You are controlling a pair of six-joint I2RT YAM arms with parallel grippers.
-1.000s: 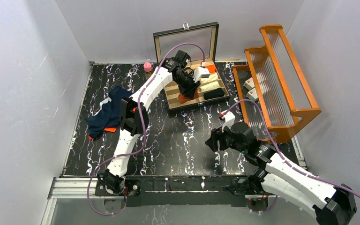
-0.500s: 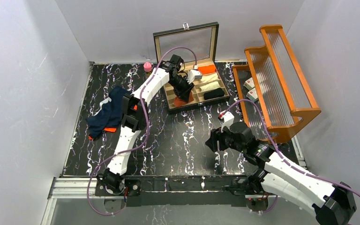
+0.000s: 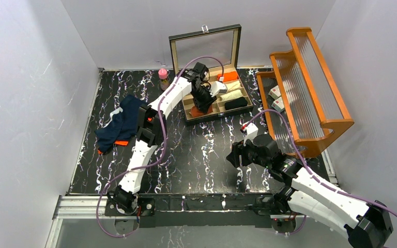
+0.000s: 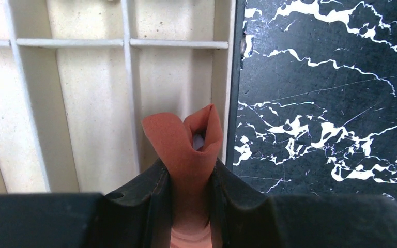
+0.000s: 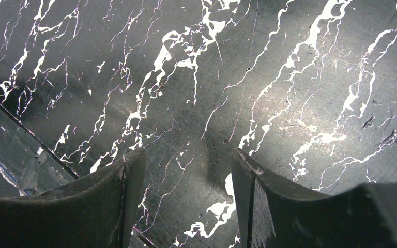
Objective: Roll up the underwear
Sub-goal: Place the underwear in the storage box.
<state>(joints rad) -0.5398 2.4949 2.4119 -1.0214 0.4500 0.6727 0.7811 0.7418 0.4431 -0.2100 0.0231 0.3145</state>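
Observation:
My left gripper (image 3: 201, 102) is shut on the rust-orange underwear (image 4: 186, 142), a bunched roll pinched between its black fingers (image 4: 150, 191). It hangs over the near left compartment of the open box (image 4: 98, 103), right beside the box's outer wall (image 4: 231, 77). From above, a bit of the rust cloth (image 3: 196, 111) shows under the gripper. The navy blue underwear (image 3: 118, 124) with orange trim lies crumpled at the table's left side. My right gripper (image 5: 186, 175) hangs open over bare marble (image 5: 196, 77), nothing between its fingers, and sits near the table's front right (image 3: 236, 157).
The box (image 3: 217, 114) has its glass lid (image 3: 207, 44) raised and holds orange (image 3: 231, 76), cream (image 3: 232, 94) and black (image 3: 236, 104) rolls. A tall wooden rack (image 3: 310, 82) stands at the right. A small pink bottle (image 3: 163, 74) is at the back.
The left gripper has shifted slightly left and turned over the box's left end, still holding the rust-orange underwear. The right arm has not moved.

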